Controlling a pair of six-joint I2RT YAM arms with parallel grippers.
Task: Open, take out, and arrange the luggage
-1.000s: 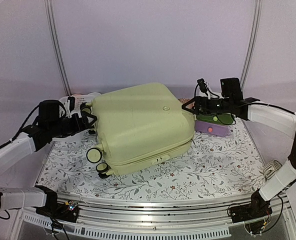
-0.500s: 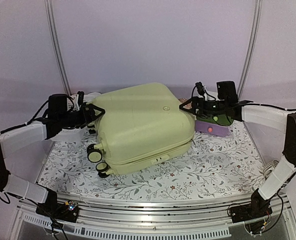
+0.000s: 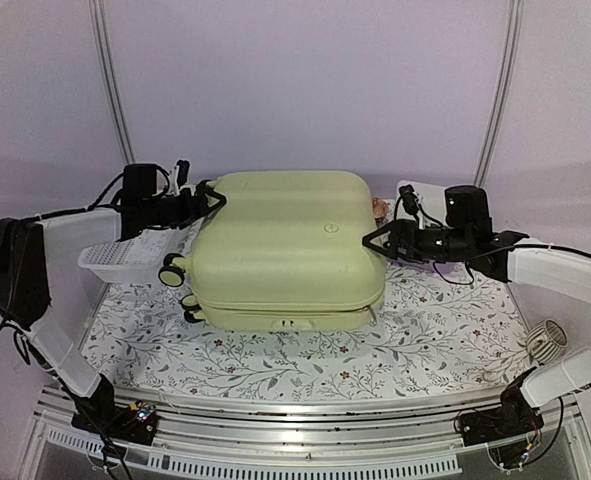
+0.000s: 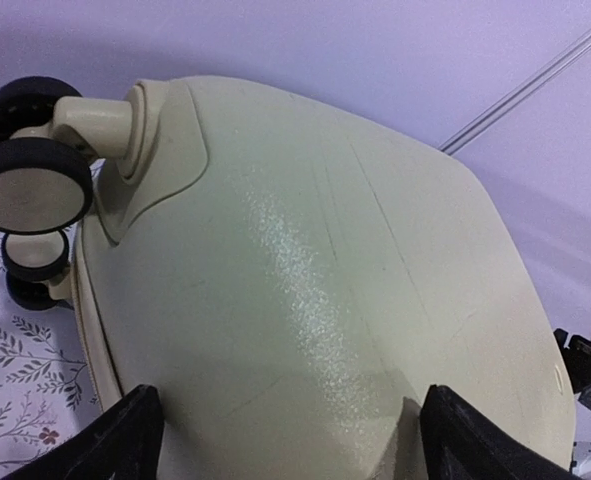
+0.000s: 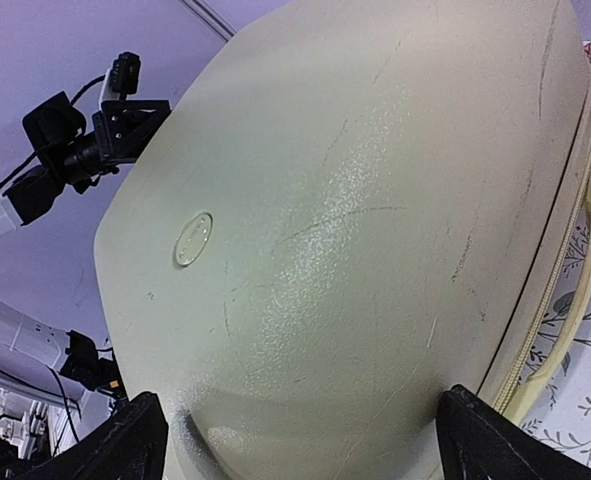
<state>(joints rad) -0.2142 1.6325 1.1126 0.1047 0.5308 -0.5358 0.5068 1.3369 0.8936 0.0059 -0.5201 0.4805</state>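
While the luggage (image 3: 285, 250) lay closed on the table (image 3: 445, 330), the left gripper (image 3: 207, 200) and right gripper (image 3: 373, 238) flanked its 2 ends, each with jaws spread apart.

Luggage (image 4: 305, 300) cropped by both wrist views, white basket (image 3: 125, 265) partly hidden by left arm (image 3: 80, 230), contents indiscernible

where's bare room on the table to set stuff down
Free: the table strip in front of the luggage, widest front right, nearer than the right gripper. Crowded: back left, where the white basket, wheels and left gripper meet.
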